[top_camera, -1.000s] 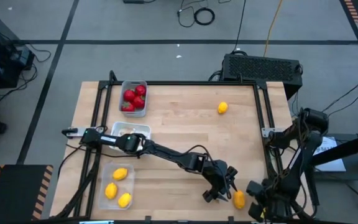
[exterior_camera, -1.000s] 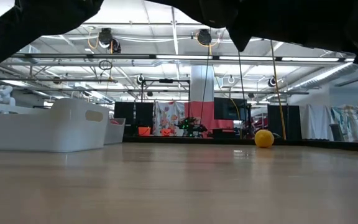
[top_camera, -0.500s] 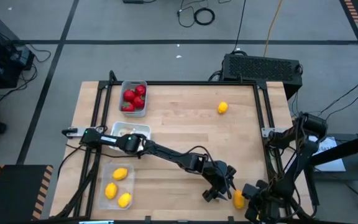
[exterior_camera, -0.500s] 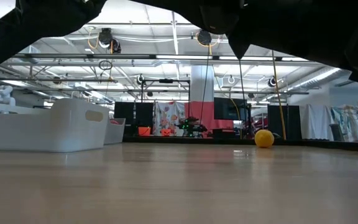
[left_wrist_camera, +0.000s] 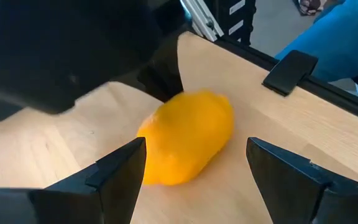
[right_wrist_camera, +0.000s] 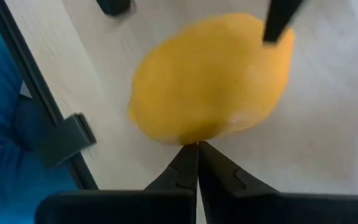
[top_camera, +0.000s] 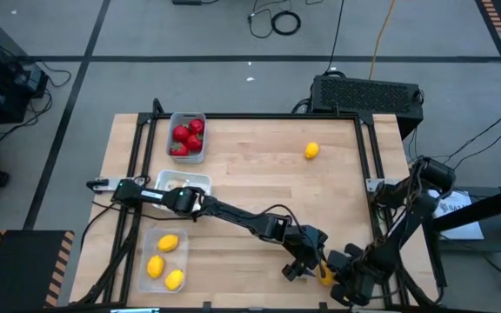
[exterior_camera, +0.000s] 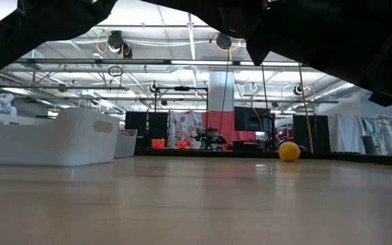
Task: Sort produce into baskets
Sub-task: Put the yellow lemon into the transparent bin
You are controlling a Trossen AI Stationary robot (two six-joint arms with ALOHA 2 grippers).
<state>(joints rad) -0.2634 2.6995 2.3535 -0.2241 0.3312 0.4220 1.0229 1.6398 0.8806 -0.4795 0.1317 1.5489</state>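
An orange lemon [top_camera: 324,276] lies on the table near its near right corner. My left gripper [top_camera: 307,263] is open just left of it, and in the left wrist view [left_wrist_camera: 196,163] its fingers stand on either side of the lemon [left_wrist_camera: 185,146] without touching it. My right gripper [top_camera: 341,276] is shut, right of the lemon. A grey basket [top_camera: 187,156] holds red fruits, a white basket [top_camera: 183,178] holds whitish pieces, and a clear basket [top_camera: 150,242] holds three yellow lemons. Another yellow lemon [top_camera: 311,150] lies far right. My right gripper touches the orange lemon's right side [right_wrist_camera: 194,138] with the tips of its shut fingers [right_wrist_camera: 188,163]. The fingers come low from the table's right. The lemon lies on the table.
The black frame rail [top_camera: 377,217] runs along the table's right edge close to both grippers. In the low view the white basket [exterior_camera: 53,136] stands at the left and the far yellow lemon [exterior_camera: 289,151] at the right, with bare wood between.
My right gripper has gone toward the table's left, up to the orange lemon, and the lemon has slid a little left toward my left gripper. My left gripper has stayed about where it was.
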